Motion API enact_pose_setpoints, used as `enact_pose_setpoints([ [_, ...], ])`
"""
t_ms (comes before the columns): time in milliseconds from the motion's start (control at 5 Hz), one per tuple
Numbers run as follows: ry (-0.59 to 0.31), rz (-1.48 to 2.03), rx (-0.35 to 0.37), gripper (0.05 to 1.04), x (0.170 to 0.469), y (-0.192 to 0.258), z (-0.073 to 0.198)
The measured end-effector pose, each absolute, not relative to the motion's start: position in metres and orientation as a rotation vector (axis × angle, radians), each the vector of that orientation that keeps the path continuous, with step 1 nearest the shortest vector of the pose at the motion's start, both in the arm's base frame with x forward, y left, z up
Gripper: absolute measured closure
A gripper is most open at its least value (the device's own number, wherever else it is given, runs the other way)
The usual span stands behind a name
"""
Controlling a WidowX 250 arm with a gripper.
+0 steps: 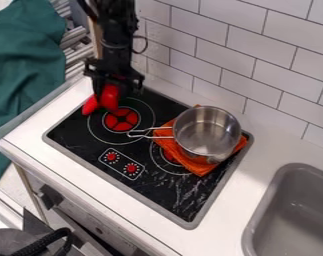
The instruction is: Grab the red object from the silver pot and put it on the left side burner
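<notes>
Black cable (pixel 40 242) is nearest, low at the left, w/ green cloth (pixel 25 75) hanging beyond it, far left. Next along, red obj (pixel 109 97) is out of the pot, right under the gripper (pixel 112 86), at the far left part of the stovetop (pixel 73 137), by the left burner (pixel 121 120); its lower end sticks out left, over the outer ring or just beside it. Can't tell if gripper's open or closed, or if it has a firm hold on the red obj. Step in hand looks like the placing, pick from pot presumably done. Next move, I'd say: bring red obj a bit nearer & right so it sits over the red centre, set it down gently, let go, then lift straight up. Watch the pot handle (pixel 150 132), which reaches over the near right side of that burner's ring; a low sweep right could knock it & shift the pot. Control knobs (pixel 121 164) are near, btwn the burners. Silver pot (pixel 207 131) is upright on orange cloth (pixel 200 166) over the right burner, sink (pixel 284 215) near right
</notes>
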State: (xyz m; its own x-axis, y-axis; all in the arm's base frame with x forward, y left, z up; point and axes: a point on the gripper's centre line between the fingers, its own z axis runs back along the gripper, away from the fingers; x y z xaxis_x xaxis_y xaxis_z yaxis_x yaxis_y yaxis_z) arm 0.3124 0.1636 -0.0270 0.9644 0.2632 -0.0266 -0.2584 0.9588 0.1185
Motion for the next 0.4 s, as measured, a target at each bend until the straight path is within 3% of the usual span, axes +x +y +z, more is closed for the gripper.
enact_pose_setpoints([
  [400,0.027,0.233,0.111,0.537,0.3092,0.1590,-0.0274],
])
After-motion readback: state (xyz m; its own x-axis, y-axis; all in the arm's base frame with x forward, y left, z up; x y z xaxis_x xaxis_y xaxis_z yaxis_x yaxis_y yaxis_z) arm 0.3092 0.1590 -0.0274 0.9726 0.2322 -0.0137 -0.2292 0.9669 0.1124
